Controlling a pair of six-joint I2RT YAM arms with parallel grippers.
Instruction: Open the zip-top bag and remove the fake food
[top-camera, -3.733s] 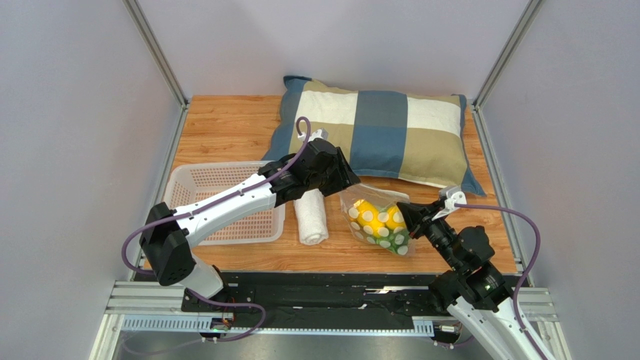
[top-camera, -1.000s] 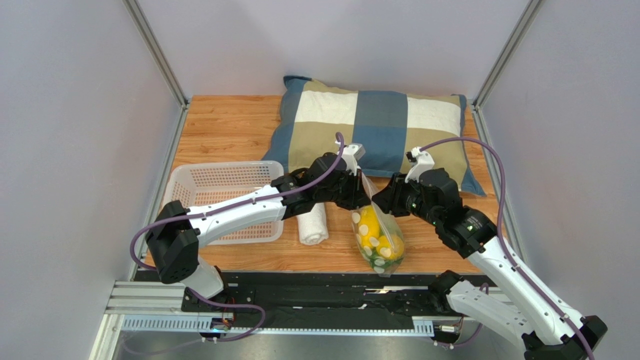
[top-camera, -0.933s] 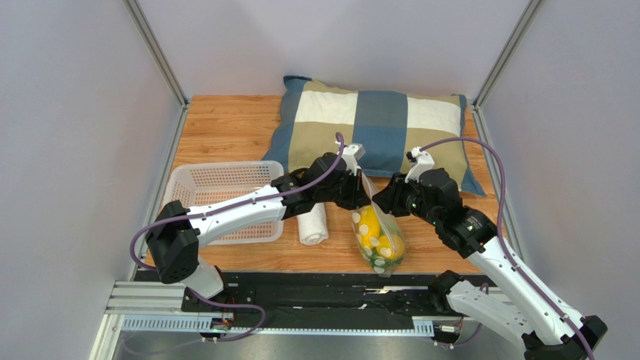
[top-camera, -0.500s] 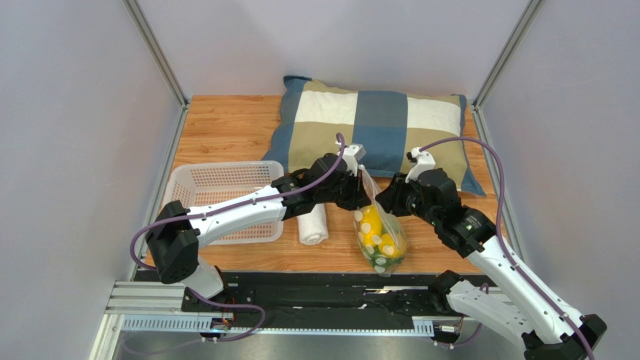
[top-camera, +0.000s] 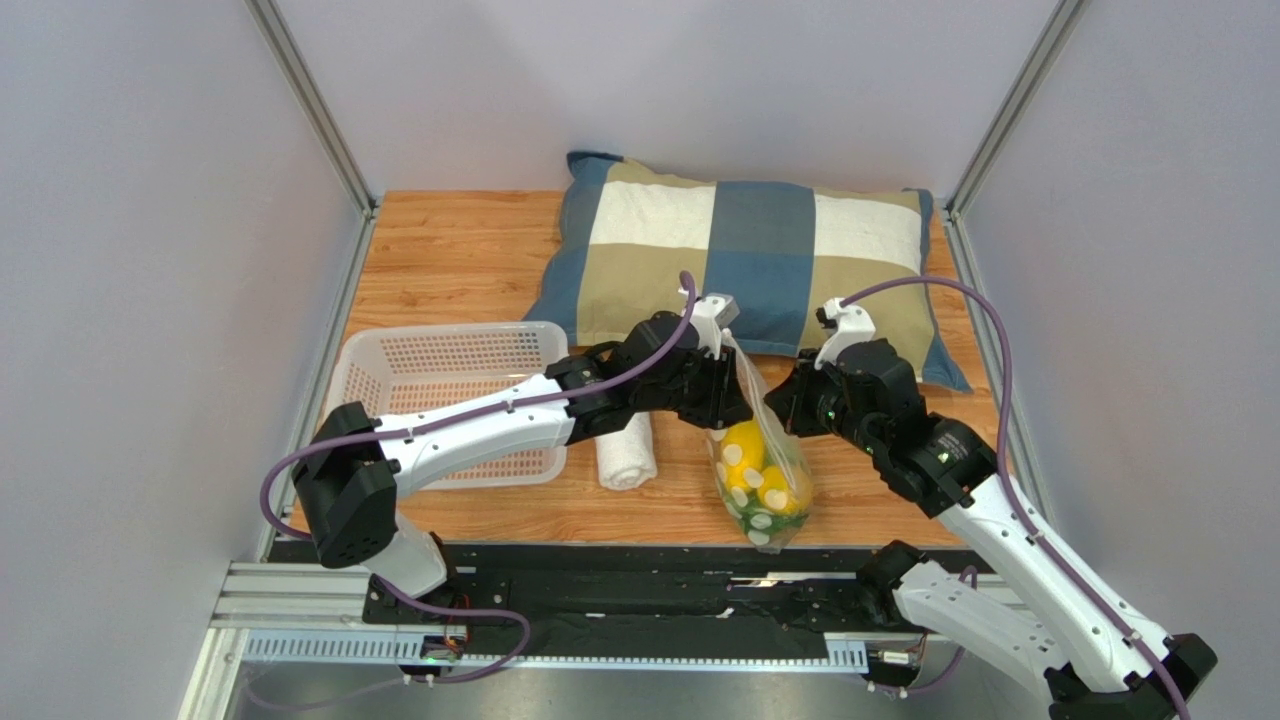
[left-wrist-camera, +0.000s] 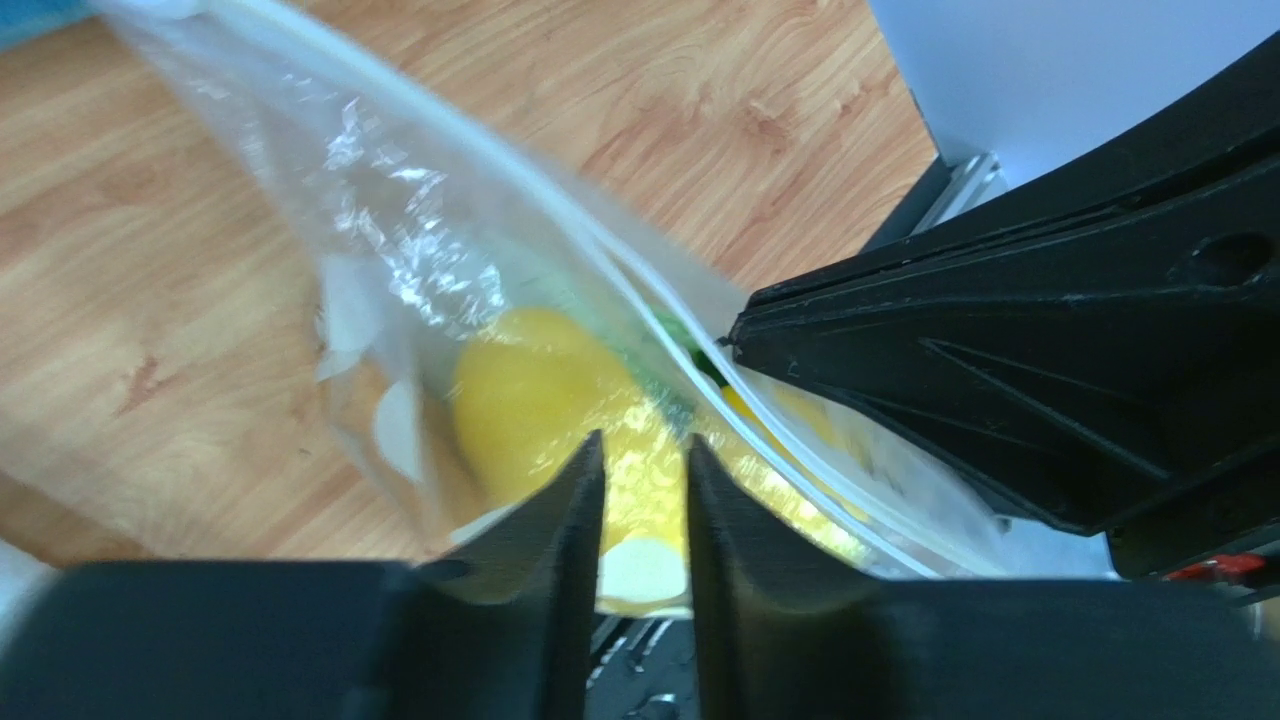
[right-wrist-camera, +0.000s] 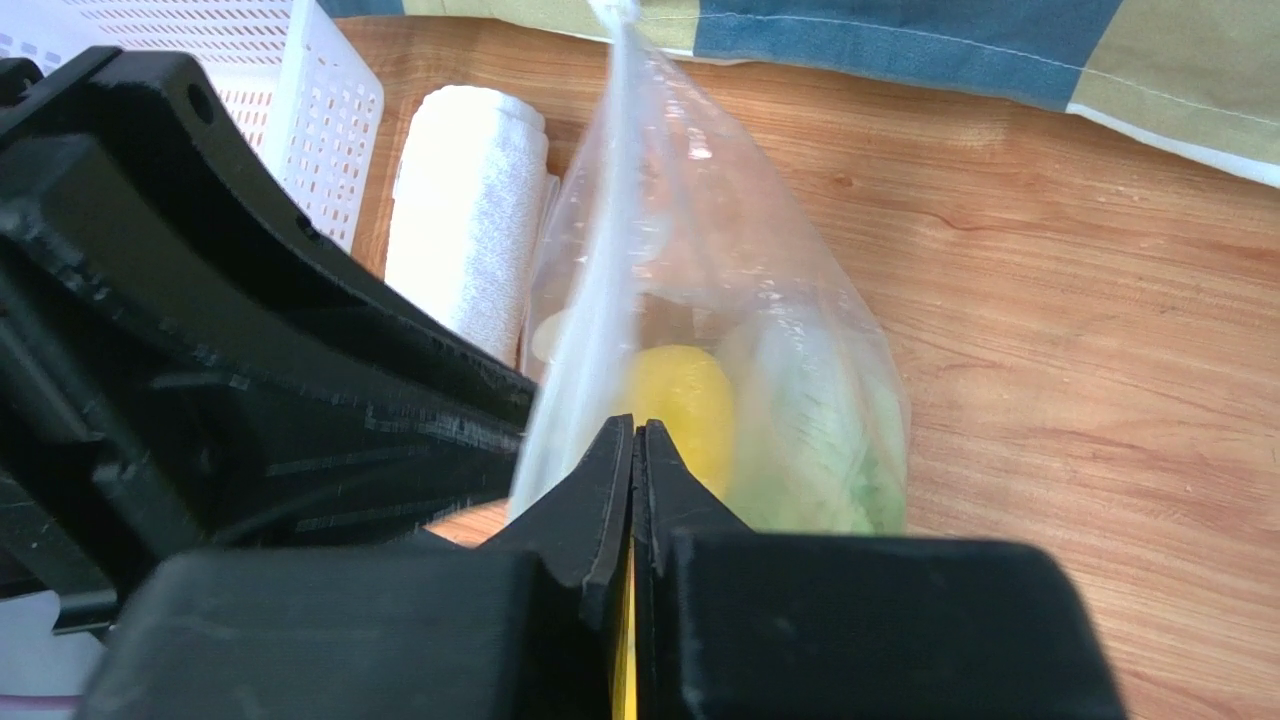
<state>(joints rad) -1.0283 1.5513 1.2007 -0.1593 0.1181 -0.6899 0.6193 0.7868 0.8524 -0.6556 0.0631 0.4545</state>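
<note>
The zip-top bag (top-camera: 762, 477) hangs between the left gripper (left-wrist-camera: 643, 458) and right gripper (right-wrist-camera: 633, 438), both pinching its rim.

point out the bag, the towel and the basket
bag (top-camera: 760, 488), top view, its bulging lower part
towel (top-camera: 624, 447), top view, middle of the roll
basket (top-camera: 443, 371), top view, bare mesh floor

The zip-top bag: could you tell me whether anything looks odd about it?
Nothing stands out: the zip-top bag hangs from the shut right gripper, the left gripper beside it, and the fake food sits inside, none spilled.
</note>
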